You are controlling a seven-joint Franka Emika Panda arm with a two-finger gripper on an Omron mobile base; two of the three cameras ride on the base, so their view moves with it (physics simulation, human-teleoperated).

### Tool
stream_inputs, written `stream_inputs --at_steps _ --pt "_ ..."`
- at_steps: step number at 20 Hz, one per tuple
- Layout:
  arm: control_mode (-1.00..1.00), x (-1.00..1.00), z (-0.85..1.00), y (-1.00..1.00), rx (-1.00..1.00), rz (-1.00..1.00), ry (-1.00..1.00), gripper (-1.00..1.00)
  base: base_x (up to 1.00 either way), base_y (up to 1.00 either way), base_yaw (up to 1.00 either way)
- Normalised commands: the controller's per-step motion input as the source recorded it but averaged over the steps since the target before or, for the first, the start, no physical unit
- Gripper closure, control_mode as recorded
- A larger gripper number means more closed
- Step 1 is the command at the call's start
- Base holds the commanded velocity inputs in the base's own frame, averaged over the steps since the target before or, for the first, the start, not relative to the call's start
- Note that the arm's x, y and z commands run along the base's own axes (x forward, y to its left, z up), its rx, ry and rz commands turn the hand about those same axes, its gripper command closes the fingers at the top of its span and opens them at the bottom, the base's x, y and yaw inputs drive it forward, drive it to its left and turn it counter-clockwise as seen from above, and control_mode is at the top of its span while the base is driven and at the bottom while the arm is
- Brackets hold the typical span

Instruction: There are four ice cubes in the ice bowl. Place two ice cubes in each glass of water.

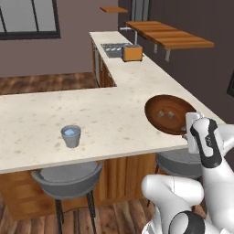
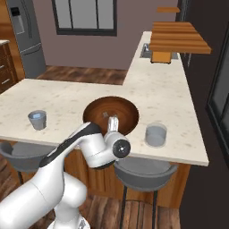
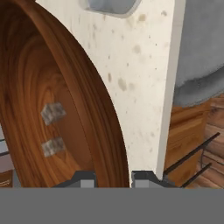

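The ice bowl is dark wood and sits near the counter's front edge. Two ice cubes lie inside it. One glass of water stands far to the bowl's left, with something pale floating in it. The other glass stands just right of the bowl. My gripper hovers over the bowl's near right rim. It is shut, the fingertips a small gap apart. I cannot see whether anything sits between them.
The counter's front edge runs close beside the bowl, with grey stools below it. A toaster and sink stand far back on the side counter, under a wooden shelf.
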Motion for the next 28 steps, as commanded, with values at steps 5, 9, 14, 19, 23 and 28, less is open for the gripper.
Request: stream_inputs --at_steps 5,9,14,19,23,28 --pt "1.0 0.0 0.0 0.0 0.0 0.0 0.0 1.0 0.47 -0.57 0.0" --pt "1.0 0.0 0.0 0.0 0.0 0.0 0.0 1.0 0.53 -0.25 0.0" --pt "1.0 0.0 0.0 0.0 0.0 0.0 0.0 1.0 0.42 -0.17 0.02" --pt "-1.0 0.0 0.0 0.0 0.0 0.0 0.0 1.0 0.01 -0.06 0.04" --pt "-1.0 0.0 0.0 0.0 0.03 0.0 0.0 1.0 0.0 0.0 0.0" --pt "-1.0 0.0 0.0 -0.05 0.1 0.0 0.0 1.0 0.0 0.0 0.0"
